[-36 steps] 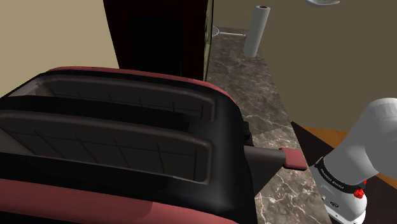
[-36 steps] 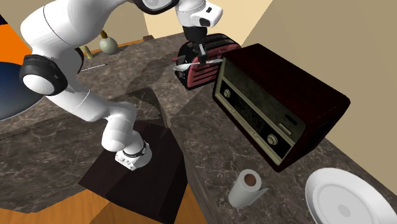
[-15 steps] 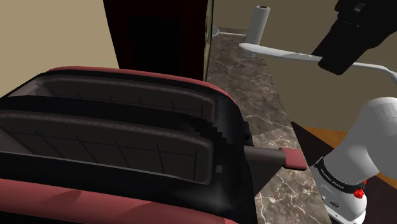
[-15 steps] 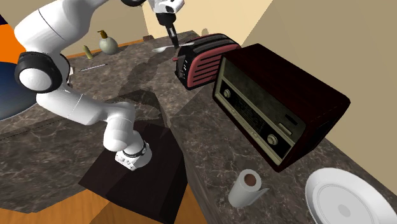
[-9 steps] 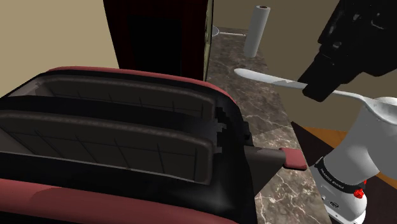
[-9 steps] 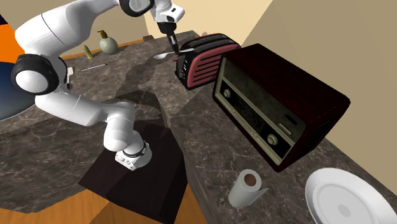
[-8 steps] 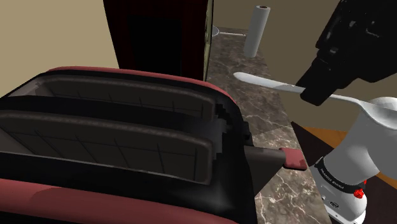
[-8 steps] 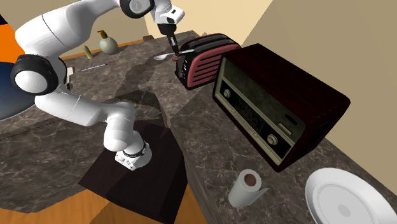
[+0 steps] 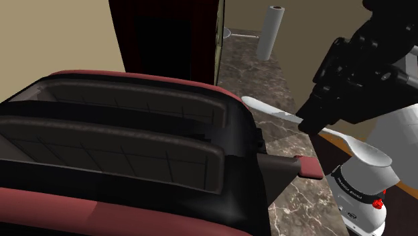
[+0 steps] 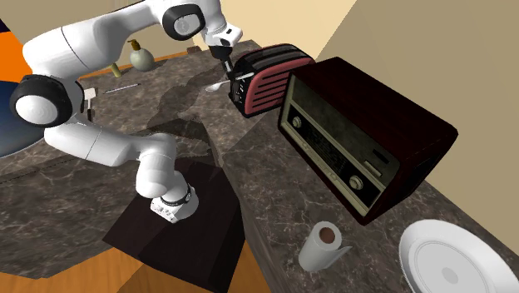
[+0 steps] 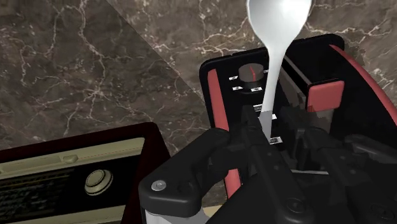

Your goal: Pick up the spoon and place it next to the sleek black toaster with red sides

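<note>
The black toaster with red sides [image 9: 134,147] looms at the shoulder view's left, its red lever [image 9: 309,166] pointing right. It stands beside the radio in the second exterior view, toaster [image 10: 270,79]. My gripper [image 9: 312,121] is shut on a white spoon [image 9: 268,110], clasping the handle mid-length; the bowl [image 9: 368,154] sticks out on the other side. The held spoon [image 10: 218,85] hangs just off the toaster's lever end, low over the dark marble counter [image 10: 274,183]. In the wrist view the gripper [image 11: 266,130] holds the spoon [image 11: 278,25] over the toaster's control face [image 11: 251,79].
A dark old radio [image 10: 366,133] stands right beside the toaster. A paper roll [image 10: 320,245] and a white plate [image 10: 445,266] lie past it. A vase [image 10: 140,57] and a thin utensil [image 10: 125,87] sit at the counter's far side. The arm's stand [image 10: 183,225] is near.
The gripper, still holding the spoon, has come down and moved closer to the counter by the toaster's lever end. The toaster and radio have not moved.
</note>
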Robot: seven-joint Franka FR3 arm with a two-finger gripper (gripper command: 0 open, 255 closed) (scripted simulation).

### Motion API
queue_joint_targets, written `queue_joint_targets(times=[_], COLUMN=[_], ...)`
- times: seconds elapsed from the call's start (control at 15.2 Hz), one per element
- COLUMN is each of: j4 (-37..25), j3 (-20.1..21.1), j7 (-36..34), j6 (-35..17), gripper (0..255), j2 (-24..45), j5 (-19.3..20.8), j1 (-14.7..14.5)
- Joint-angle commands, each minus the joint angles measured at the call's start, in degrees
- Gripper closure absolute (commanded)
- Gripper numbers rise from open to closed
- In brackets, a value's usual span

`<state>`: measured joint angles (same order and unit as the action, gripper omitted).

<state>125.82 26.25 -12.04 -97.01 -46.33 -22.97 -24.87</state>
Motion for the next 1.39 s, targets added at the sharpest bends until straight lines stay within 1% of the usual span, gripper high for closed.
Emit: queue_joint_targets(times=[0.0, 1.32], j4=[1.78, 18.25], j3=[0.37, 4.53], j7=[0.11, 2.05], j6=[-1.25, -14.8], gripper=[255, 255], j2=[-0.59, -3.5], j5=[-0.41, -4.95], j1=[-0.24, -2.67])
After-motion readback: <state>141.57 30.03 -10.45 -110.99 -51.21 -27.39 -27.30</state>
